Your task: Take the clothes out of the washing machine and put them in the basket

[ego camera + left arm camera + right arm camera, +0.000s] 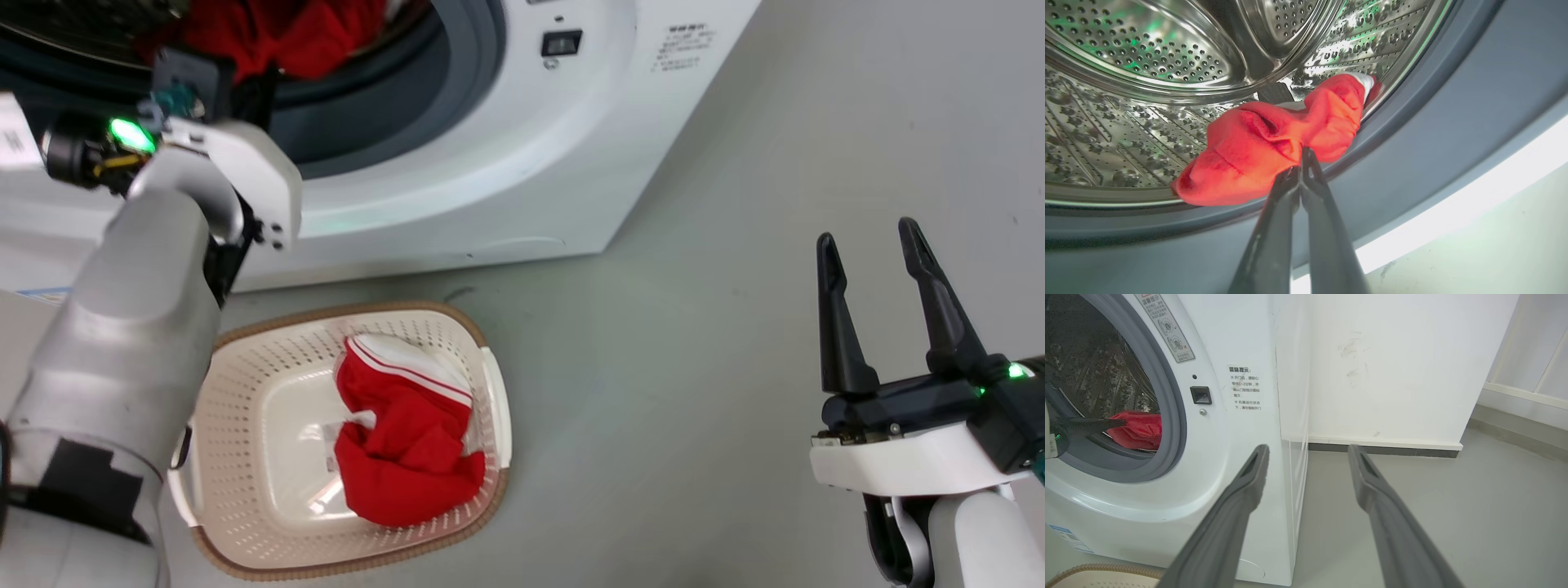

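Currently the L gripper [1300, 158] has its fingers pressed together on a near fold of the red garment [1257, 151]. The garment lies low in the drum [1147, 61], right at the front lip and partly against the grey door seal [1433, 122]. The grip looks thin to us: only the tips bite, on a small fold.

Risks (our judgement):
- The fold slips out on the pull, so the garment drops back in or lands on the floor [694, 367] short of the basket [326, 314].
- The cloth drags over the seal and snags, since most of the bulk sits behind the lip.
- A trailing end hangs over the basket rim on release. A second garment [408, 441] already fills the basket's right half, so there's less room there.

Pose: the L arm [139, 327] rises from lower left in the head view, with its forearm over the basket's left edge and its wrist bent into the washer [531, 163] opening. Its fingers point into the drum at a low angle.

The R gripper [867, 233] hangs at lower right, well apart from washer and basket. Its fingers are spread with nothing between them.
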